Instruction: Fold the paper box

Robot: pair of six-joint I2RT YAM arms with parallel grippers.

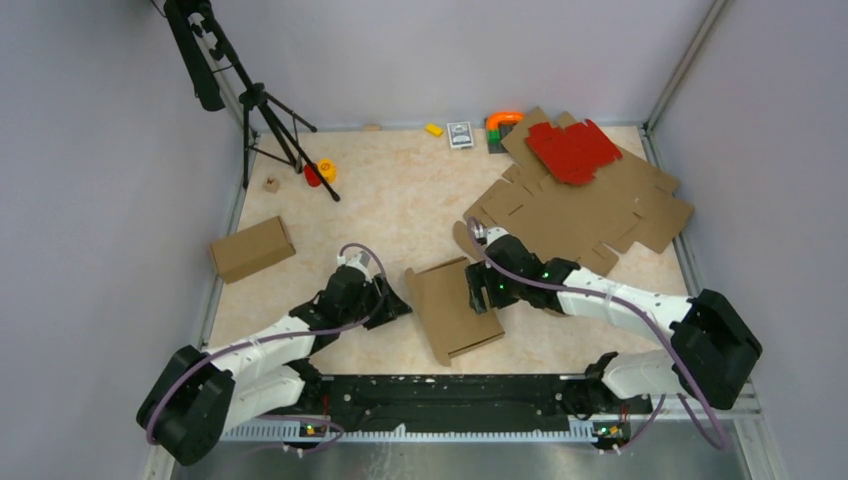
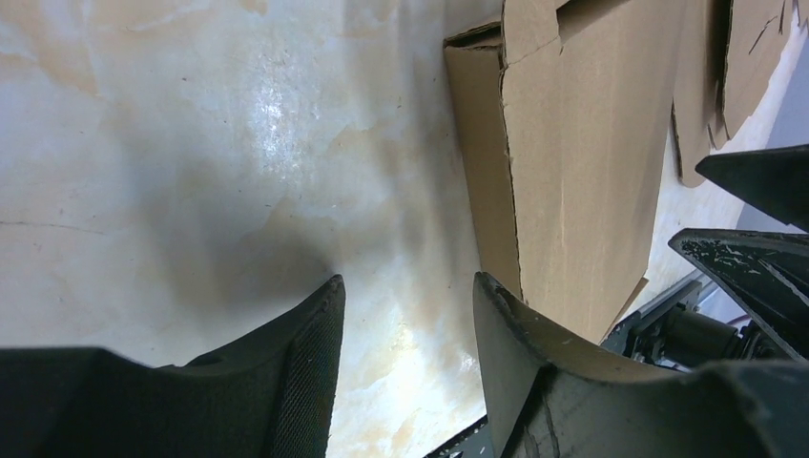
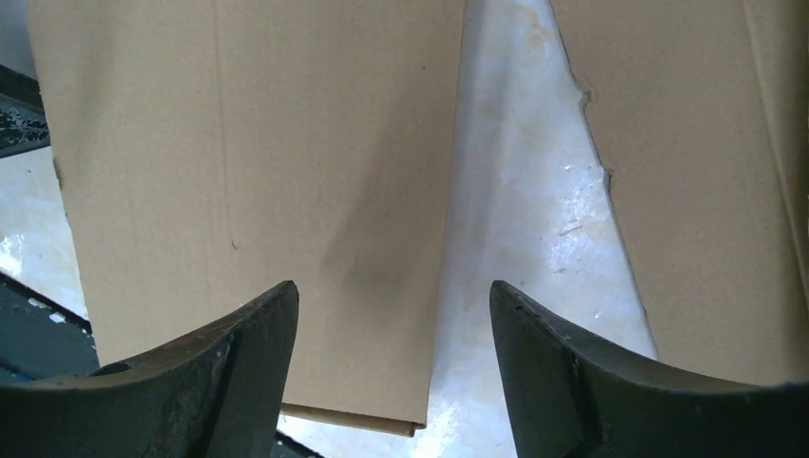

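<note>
The paper box (image 1: 455,310) is matt brown cardboard; the table (image 2: 172,124) shines glossy, marbled beige; my left pincer (image 2: 408,291) looks matt black plastic, finely textured.

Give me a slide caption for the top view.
Left hand and right hand flank the box; flat cardboard and red sheet lie beyond.

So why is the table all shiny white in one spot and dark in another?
Left wrist view: glare whitens the beige marbled tabletop, with a dark shadow just past the left hand; right wrist view: a softer shadow smudges the plain brown cardboard box.
</note>
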